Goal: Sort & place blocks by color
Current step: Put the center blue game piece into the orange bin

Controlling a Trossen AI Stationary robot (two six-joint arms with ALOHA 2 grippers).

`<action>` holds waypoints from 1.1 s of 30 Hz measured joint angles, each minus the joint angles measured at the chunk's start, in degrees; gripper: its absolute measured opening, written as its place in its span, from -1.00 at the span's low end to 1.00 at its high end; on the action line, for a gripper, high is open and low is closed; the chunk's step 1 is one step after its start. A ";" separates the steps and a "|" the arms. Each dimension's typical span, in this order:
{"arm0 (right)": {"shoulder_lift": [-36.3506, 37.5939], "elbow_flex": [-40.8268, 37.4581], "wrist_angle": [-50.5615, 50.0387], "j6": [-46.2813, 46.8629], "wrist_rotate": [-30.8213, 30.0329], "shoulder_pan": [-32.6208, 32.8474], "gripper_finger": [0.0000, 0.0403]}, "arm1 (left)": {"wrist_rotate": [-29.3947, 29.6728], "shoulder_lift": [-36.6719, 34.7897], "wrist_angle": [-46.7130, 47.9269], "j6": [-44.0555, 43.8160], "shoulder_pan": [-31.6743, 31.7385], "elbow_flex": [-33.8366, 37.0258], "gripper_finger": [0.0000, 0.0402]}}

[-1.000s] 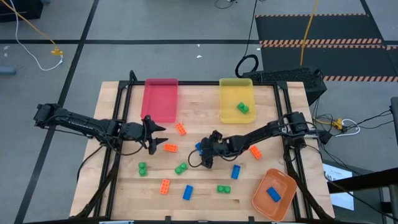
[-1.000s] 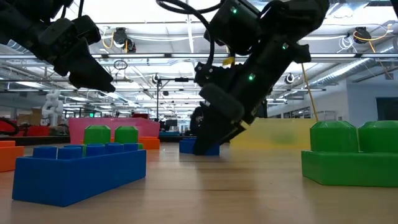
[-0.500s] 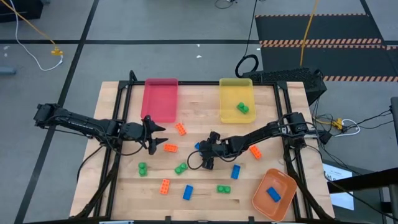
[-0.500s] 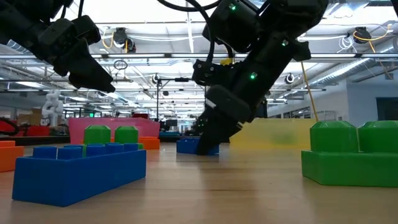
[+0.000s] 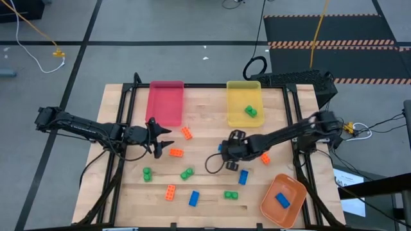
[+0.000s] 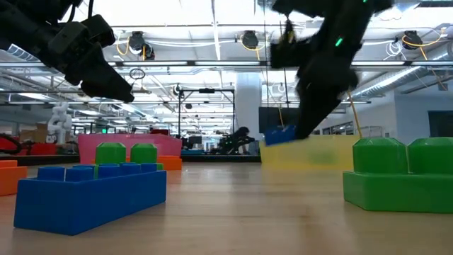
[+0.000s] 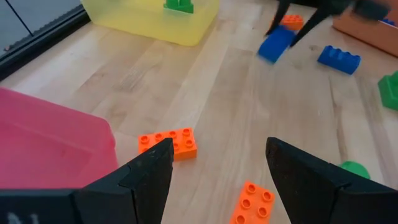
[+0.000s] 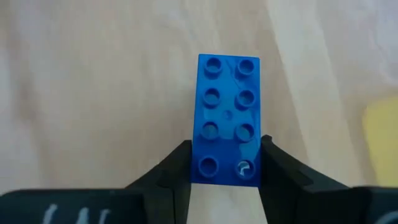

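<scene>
On a pale wood table [image 5: 205, 112] under bright ceiling lights, right gripper [image 8: 225, 163] clamping a blue eight-stud block [image 8: 228, 118], left gripper [image 7: 217, 163] wide apart, empty

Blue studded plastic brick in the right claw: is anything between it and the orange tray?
The blue studded plastic brick is lifted clear of the table. Another blue brick lies below that path toward the orange tray, low enough to pass over.

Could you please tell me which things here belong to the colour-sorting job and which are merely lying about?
Part of the job:
- blue block, held in the right gripper
- loose orange, green and blue blocks
- pink tray, yellow tray, orange tray

Just lying about:
- yellow cable on the floor
</scene>
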State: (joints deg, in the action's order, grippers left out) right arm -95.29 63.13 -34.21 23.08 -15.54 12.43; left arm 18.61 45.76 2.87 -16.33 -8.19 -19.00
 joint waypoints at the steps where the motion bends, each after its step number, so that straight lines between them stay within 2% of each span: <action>1: 1.97 0.00 -1.62 0.09 1.29 0.76 -0.39 | 0.00 0.00 -0.04 0.21 0.00 0.00 0.27; 5: 10.05 0.08 -6.52 0.32 9.40 4.27 -0.39 | 0.00 0.00 -0.04 1.17 0.00 0.00 0.27; 8: 15.56 0.13 -10.09 3.90 13.90 7.18 -0.39 | 0.00 0.00 -0.04 1.18 0.00 0.00 0.27; 13: 23.52 0.13 -15.70 13.17 17.54 13.33 -0.39 | -0.01 0.00 -0.04 1.03 0.00 0.00 0.27; 17: 27.09 0.13 -20.73 21.09 19.65 19.93 -0.39 | -0.02 0.00 -0.01 0.85 0.00 0.00 0.27; 24: 26.32 0.15 -22.83 40.89 23.42 30.19 -0.39 | -0.13 0.00 0.72 1.82 -0.68 0.00 0.27; 33: 21.62 0.17 -22.19 56.97 24.75 40.98 -0.39 | -0.74 0.00 0.67 6.04 -3.55 0.00 0.27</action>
State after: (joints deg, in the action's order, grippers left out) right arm -73.67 63.31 -56.40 80.06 9.21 53.41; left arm 17.87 45.76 3.54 -10.30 -11.73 -19.00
